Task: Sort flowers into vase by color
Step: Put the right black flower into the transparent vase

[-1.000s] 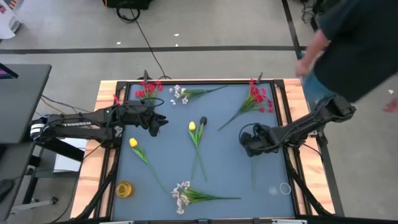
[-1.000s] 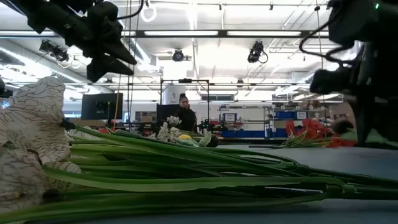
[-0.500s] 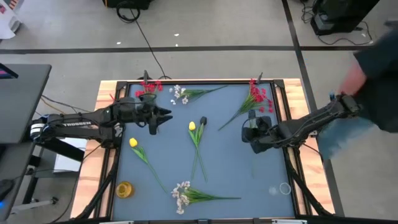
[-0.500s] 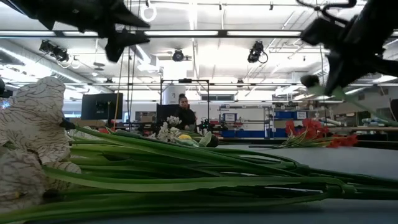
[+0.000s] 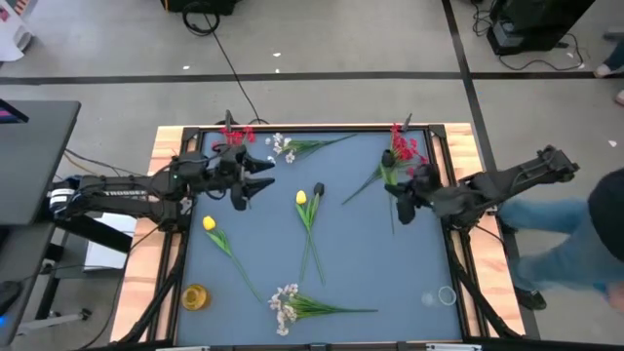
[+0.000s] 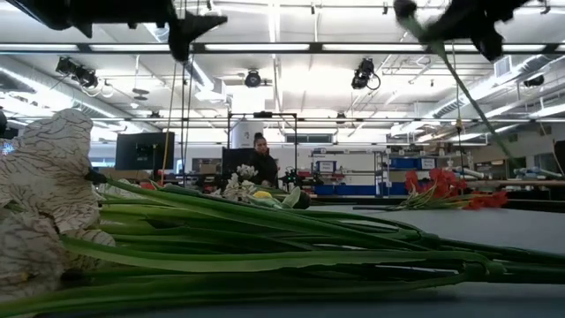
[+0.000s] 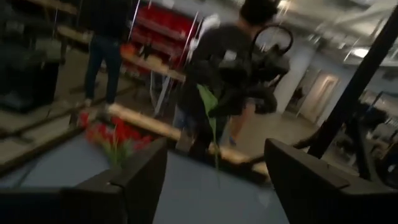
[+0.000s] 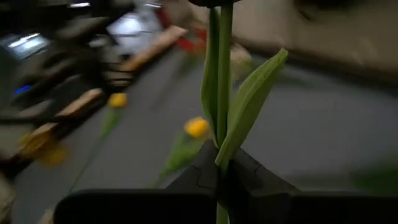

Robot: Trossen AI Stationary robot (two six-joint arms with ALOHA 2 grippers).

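My right gripper [image 5: 398, 191] is raised over the table's right side, shut on a thin green stem [image 5: 392, 220] with a long leaf [image 8: 249, 99]; its bloom is dark. My left gripper [image 5: 261, 176] hangs open and high over the far left part, near red blooms [image 5: 234, 136] and a white spray [image 5: 285, 148]. Two yellow tulips [image 5: 301, 198] [image 5: 209, 223] lie flat in the middle and left. A second red bunch [image 5: 402, 151] lies at the far right, and another white spray [image 5: 285, 304] at the near edge. My right gripper pinches the green stem [image 8: 221, 155] between its two fingers [image 8: 249, 180], which lie across it. The stem [image 6: 481, 106] is lifted clear of the table. In the low view it hangs slanting below the gripper, and its leaf stands free past the fingers.
An amber vase [image 5: 195, 295] stands at the near left corner and a clear glass one [image 5: 446, 294] at the near right. A raised frame [image 5: 312, 128] runs round the blue mat. A person [image 5: 585, 244] stands just past the table's right edge.
My right gripper has risen and moved toward the far edge, lifting the green stem off the table until it hangs clear. My left gripper has risen and drifted a little toward the far right. The person beside the table's right edge has moved toward its near end.
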